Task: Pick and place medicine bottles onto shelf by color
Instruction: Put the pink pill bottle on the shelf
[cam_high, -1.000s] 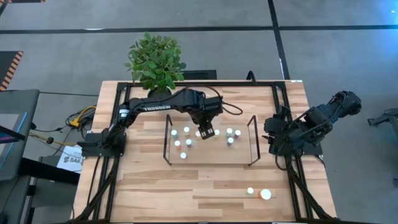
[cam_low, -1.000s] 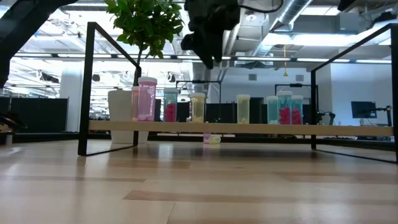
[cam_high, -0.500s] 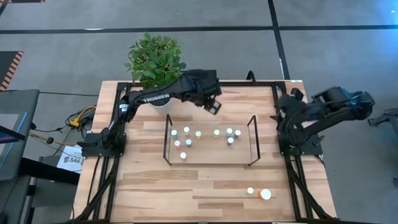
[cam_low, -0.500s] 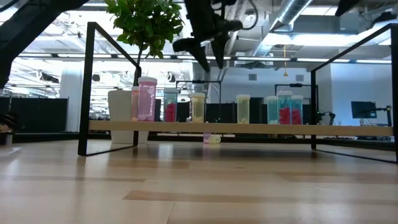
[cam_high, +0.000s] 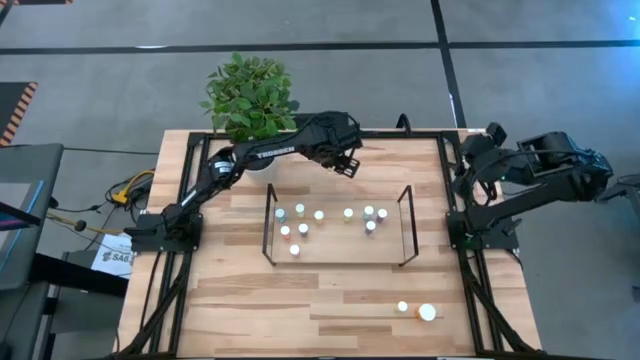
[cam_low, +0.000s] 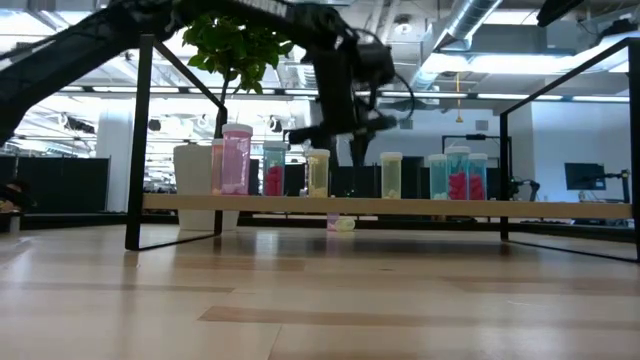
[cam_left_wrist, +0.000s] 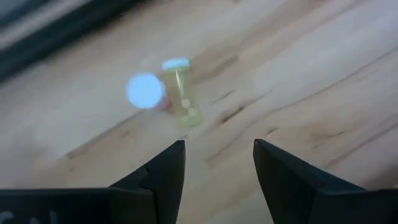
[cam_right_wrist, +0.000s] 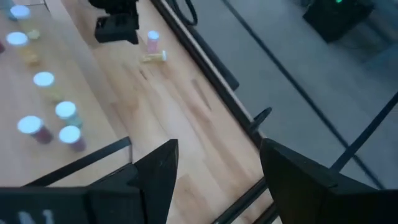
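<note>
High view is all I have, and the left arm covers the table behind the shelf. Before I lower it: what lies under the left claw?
Observer: Two medicine bottles. A yellow bottle lies on its side, and a pink bottle stands upright right beside it.
Operator: Is that claw holding anything?
Observer: No. The left claw is open and empty, touching neither bottle.
Operator: And the right one?
Observer: The right claw is open and empty too, raised near the right edge of the table.
</note>
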